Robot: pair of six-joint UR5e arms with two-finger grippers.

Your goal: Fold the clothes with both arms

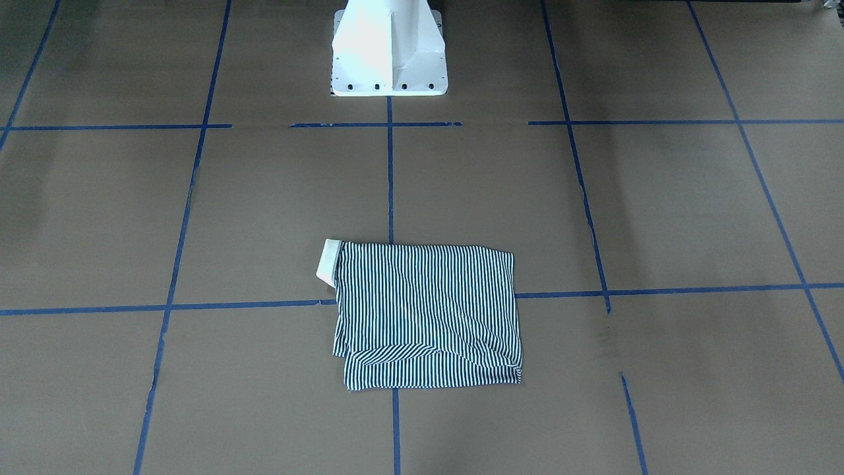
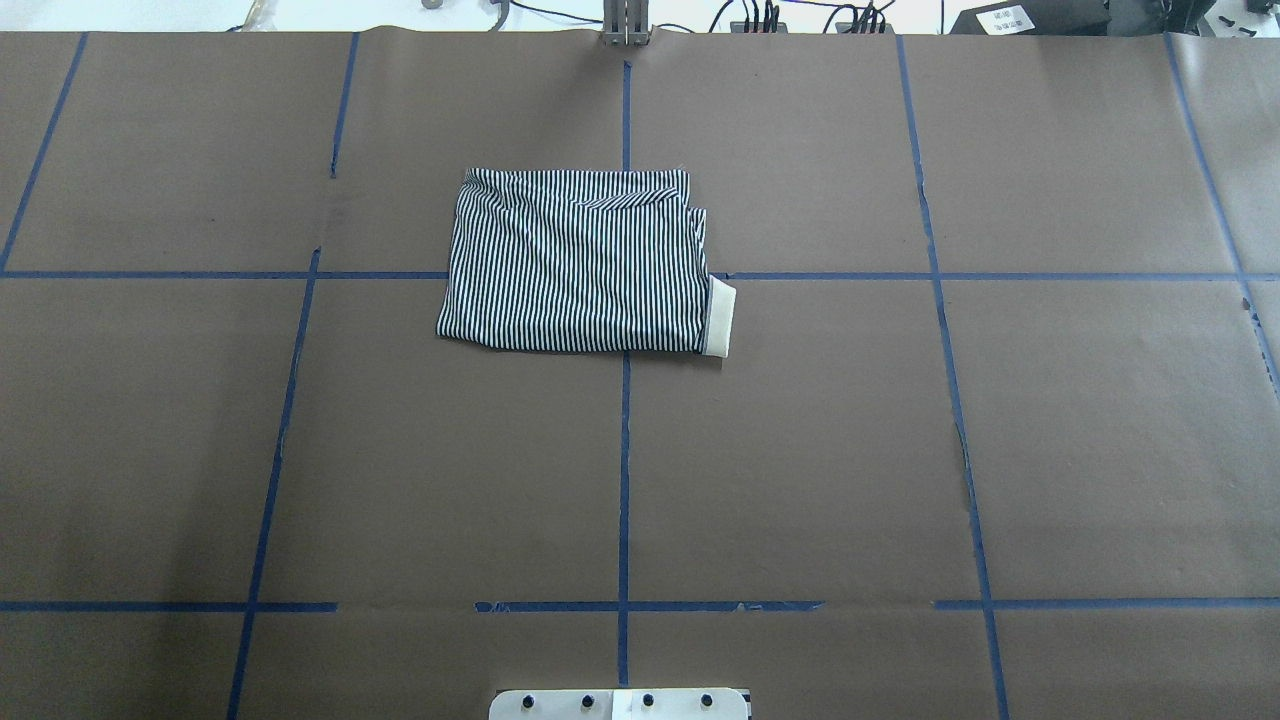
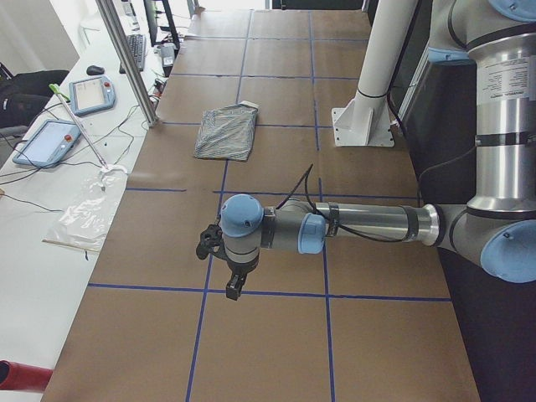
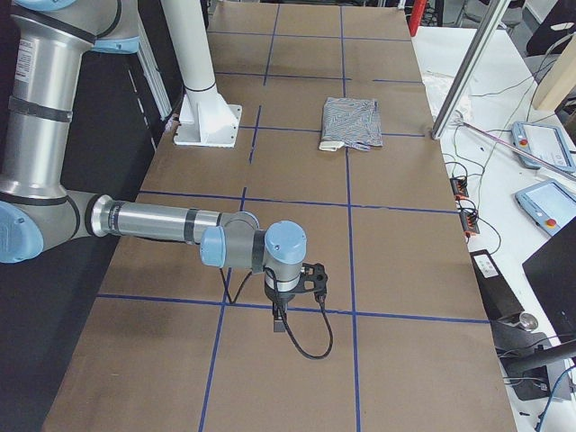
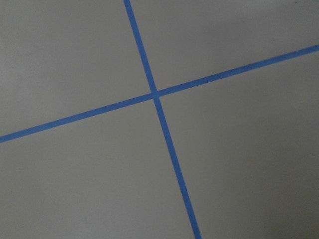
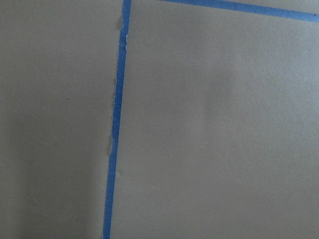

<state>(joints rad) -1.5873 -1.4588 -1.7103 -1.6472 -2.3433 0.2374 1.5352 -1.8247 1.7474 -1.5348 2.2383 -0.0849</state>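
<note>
The polo shirt (image 2: 580,265) lies folded on the table (image 2: 800,450), long axis crosswise, well apart from the left gripper (image 3: 233,289) and right gripper (image 4: 281,326); how far open their fingers are, I cannot tell.

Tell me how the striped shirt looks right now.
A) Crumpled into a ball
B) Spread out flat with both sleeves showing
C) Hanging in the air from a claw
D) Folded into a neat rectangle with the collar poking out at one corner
D: the striped shirt lies as a compact rectangle, and its cream collar sticks out at one corner.
</note>
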